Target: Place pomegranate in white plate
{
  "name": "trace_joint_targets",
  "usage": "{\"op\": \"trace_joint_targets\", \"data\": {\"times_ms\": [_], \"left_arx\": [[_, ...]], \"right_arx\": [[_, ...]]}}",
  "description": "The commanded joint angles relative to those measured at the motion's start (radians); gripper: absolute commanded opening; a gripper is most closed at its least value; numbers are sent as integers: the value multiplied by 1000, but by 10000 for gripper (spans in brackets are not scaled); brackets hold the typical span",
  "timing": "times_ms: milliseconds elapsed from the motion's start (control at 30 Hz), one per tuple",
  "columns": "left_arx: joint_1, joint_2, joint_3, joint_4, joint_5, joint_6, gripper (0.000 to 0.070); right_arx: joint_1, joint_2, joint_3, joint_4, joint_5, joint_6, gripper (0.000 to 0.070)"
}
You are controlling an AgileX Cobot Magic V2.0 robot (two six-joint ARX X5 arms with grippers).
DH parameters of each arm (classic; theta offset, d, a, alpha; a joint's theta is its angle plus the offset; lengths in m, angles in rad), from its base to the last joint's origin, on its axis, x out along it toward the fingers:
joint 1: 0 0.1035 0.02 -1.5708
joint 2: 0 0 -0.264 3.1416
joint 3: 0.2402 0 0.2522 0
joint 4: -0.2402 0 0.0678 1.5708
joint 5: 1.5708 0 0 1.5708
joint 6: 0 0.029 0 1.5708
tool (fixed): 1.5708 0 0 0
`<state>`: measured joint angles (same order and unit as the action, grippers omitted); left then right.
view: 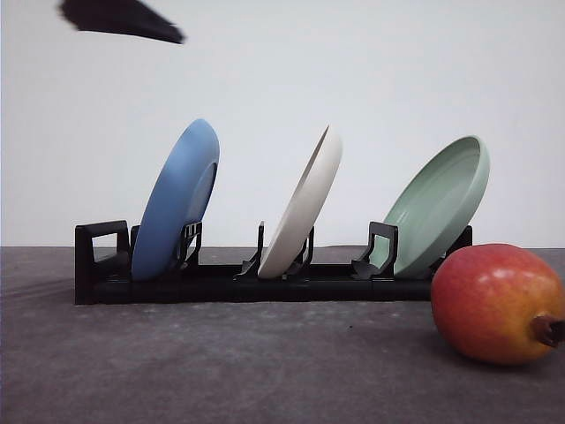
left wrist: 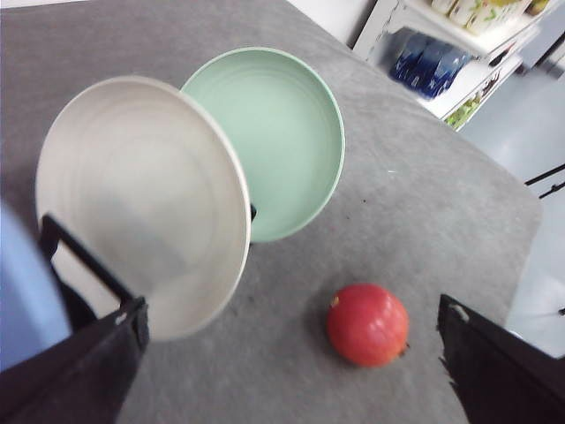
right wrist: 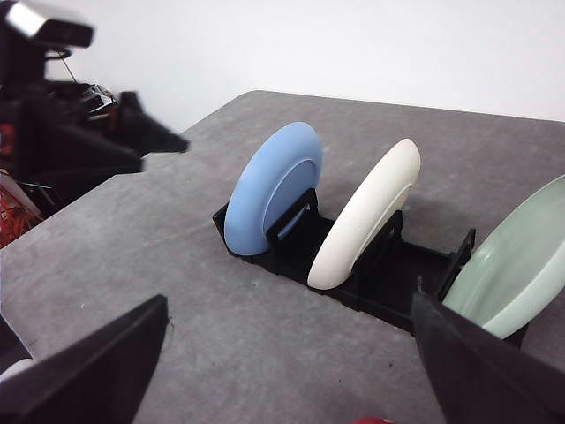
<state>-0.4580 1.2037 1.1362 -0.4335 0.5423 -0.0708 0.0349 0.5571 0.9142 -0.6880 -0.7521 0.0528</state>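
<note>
Grey matte table (view: 221, 362), plain white wall behind; shelving past the table edge in left wrist view. Pomegranate (view: 496, 303) lies on table at right, near front, beside rack end. White plate (view: 305, 208) stands tilted in black rack (view: 265, 283), between blue plate (view: 177, 199) and green plate (view: 439, 205). Left gripper (left wrist: 291, 371) spread wide, empty; right gripper (right wrist: 291, 380) likewise.

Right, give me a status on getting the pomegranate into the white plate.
Nothing looks done yet. The round red-and-yellow pomegranate lies on the grey table, ungripped, near the pale green plate. The shallow cream white plate stands tilted in the black rack, holding nothing. In hand: the open left gripper sees the fruit at a slant. Left: grasp, carry, place.
</note>
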Motion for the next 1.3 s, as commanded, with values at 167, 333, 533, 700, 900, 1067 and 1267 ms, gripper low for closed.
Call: {"op": "trace_joint_targets", "data": {"times_ms": [167,333,533,700,900,1067,1267], "left_arx": [[-125,280,279,-94,-165,15,633],[-179,466,440,-149,-244,14,632],[-217,611,520,-145,-309,13,631],[-232,665,522,-122,-314,6,631],[-249,695,522,-105,-371,6,525],[-254,695,522,-109,-379,1,354],[-260,696,522,-128,-378,-13,138]], "right_arx": [[3,5,14,8,1,48,564],[3,5,14,3,1,66,564],[3,5,14,3,0,79,564],[3,5,14,-2,0,79,564],[3,5,14,-2,0,82,564],[3,5,14,-2,0,93,564],[3,5,14,-2,0,93,564]]}}
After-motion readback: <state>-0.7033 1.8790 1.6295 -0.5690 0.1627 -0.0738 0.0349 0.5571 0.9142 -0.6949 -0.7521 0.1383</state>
